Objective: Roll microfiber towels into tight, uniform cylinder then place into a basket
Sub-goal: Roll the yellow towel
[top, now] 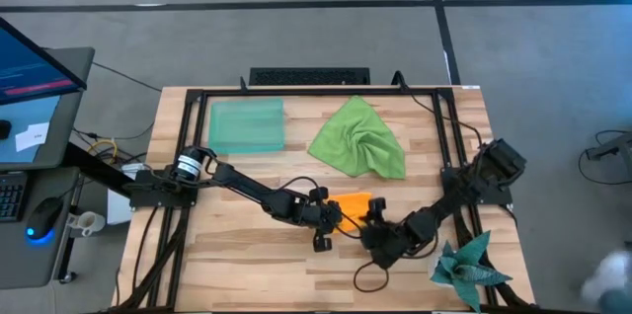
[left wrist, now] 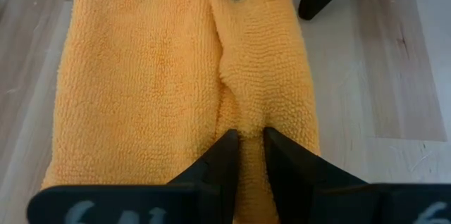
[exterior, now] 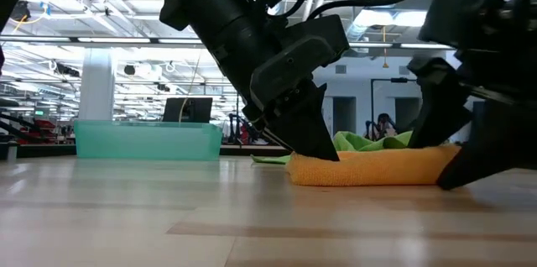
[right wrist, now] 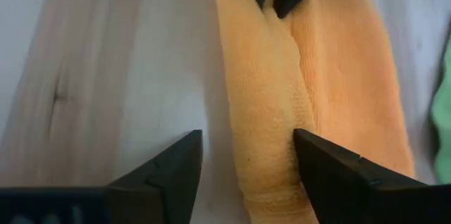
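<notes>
The orange towel lies on the table as a long, thick, partly rolled band between my two grippers. My left gripper is at its left end, shut on it. My right gripper is open at the towel's right end. One finger stands over the towel, and the other stands over bare wood on the towel's near side. The lime green towel lies crumpled on the table behind. The mint-green basket stands at the far left. My left gripper pinches a raised fold of the orange towel at the band's left end, between its two fingers. The fingers slant down from the table's left and point along the band. The towel rests on the table along its whole length. Whether my right gripper touches the towel, I cannot tell.
A dark teal spiky cloth lies at the near right corner, close to my right arm. A black frame runs round the tabletop. Bare wood shows at the near left and between the basket and the orange towel.
</notes>
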You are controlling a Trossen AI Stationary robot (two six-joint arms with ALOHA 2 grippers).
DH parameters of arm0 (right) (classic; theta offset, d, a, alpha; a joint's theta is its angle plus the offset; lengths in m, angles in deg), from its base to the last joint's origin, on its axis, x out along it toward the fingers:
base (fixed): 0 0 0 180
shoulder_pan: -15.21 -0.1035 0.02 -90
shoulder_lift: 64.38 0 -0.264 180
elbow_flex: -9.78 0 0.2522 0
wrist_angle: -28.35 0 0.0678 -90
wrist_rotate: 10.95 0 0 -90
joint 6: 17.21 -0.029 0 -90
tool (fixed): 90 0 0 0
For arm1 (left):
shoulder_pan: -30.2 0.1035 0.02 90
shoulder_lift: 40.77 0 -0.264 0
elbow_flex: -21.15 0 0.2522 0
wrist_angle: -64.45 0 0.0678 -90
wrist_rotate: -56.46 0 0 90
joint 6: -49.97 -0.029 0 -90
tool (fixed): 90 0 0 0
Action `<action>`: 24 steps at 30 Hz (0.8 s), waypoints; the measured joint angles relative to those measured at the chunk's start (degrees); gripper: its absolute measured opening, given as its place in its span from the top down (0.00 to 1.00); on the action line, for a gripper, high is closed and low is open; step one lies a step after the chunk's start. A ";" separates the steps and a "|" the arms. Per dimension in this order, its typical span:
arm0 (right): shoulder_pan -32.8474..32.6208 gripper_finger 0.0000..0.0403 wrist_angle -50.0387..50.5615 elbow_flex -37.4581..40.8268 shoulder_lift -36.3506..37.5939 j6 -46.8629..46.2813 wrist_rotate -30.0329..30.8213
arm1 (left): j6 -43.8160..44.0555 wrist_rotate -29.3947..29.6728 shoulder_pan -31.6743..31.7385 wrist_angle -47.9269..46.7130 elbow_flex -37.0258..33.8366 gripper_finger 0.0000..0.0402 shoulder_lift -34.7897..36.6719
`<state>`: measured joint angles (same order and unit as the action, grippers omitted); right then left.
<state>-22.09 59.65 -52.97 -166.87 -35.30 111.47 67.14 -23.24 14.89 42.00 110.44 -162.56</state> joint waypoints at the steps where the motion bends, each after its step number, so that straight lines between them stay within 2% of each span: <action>1: 0.55 0.40 0.07 -0.02 0.09 -0.89 -0.90 | 0.00 0.00 0.00 0.00 0.00 0.84 0.00; 7: 3.62 0.53 1.03 -0.11 0.24 -4.30 -5.38 | -0.96 -0.02 0.02 0.11 0.03 0.84 0.04; 10: 5.65 0.64 1.15 0.22 0.27 -6.78 -8.94 | -2.81 0.15 -0.11 -0.42 0.59 0.84 0.02; 17: 7.71 0.92 1.90 0.19 0.48 -7.80 -12.46 | -4.90 3.69 -1.36 -4.46 1.29 0.84 1.89; 24: 8.44 0.92 1.85 0.39 1.88 -7.95 -17.21 | -4.28 17.07 -4.13 -16.20 1.18 0.84 7.70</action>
<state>-13.66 61.49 -52.58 -164.99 -43.25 94.26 62.86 -6.16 10.76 25.80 111.62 -154.87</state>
